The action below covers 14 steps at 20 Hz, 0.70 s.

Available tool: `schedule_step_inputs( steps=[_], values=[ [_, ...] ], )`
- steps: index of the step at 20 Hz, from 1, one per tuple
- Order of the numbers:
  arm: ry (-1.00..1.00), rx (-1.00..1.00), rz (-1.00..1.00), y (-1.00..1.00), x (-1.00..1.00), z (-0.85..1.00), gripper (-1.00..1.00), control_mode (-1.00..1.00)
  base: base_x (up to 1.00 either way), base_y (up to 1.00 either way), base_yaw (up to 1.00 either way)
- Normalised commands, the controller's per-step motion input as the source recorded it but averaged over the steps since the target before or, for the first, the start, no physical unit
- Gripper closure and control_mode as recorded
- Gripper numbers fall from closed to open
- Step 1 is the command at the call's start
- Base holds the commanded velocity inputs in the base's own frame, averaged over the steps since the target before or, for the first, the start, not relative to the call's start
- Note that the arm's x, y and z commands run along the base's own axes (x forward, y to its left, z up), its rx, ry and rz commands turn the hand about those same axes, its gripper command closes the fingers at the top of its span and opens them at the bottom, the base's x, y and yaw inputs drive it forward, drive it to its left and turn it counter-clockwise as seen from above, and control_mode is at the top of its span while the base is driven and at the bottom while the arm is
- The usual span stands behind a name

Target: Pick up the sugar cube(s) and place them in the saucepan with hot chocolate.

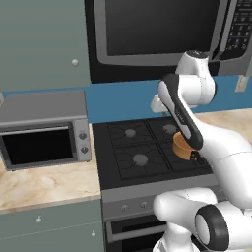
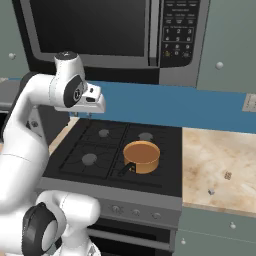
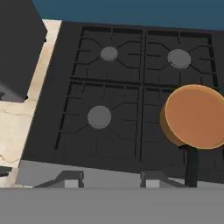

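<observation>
The saucepan with hot chocolate [image 2: 142,156] is a small orange-copper pan with a flat brown top, standing on the stove's front right burner. Its short dark handle points toward the stove's front edge. It appears at the right of the hand view [image 3: 194,116], and in the left base view my forearm partly hides it [image 1: 182,147]. A sugar cube [image 2: 228,175] lies on the marble counter right of the stove, with a second tiny piece [image 2: 211,191] nearer the front edge. My gripper [image 2: 82,116] hangs open and empty above the stove's back left, far from the cubes; its fingertips [image 3: 65,178] stand wide apart.
A black four-burner stove [image 2: 90,159] sits below a microwave [image 2: 100,30]. A silver toaster oven [image 1: 44,133] stands on the counter left of the stove. A blue backsplash [image 2: 200,107] runs behind. The right counter [image 2: 220,150] offers free room around the cubes.
</observation>
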Motion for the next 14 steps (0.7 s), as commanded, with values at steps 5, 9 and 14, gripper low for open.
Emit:
schedule_step_inputs(
  steps=[5, 9, 14],
  values=[
    [0.00, 0.00, -0.01, -0.34, -0.22, -0.12, -1.00, -1.00, 0.00, 0.00, 0.00],
    [0.00, 0.00, -0.09, -0.43, -0.48, -0.42, -1.00, -1.00, 0.00, 0.00, 0.00],
    [0.00, 0.00, -0.16, -0.76, -0.48, -0.27, -1.00, -1.00, 0.00, 0.00, 0.00]
  ],
)
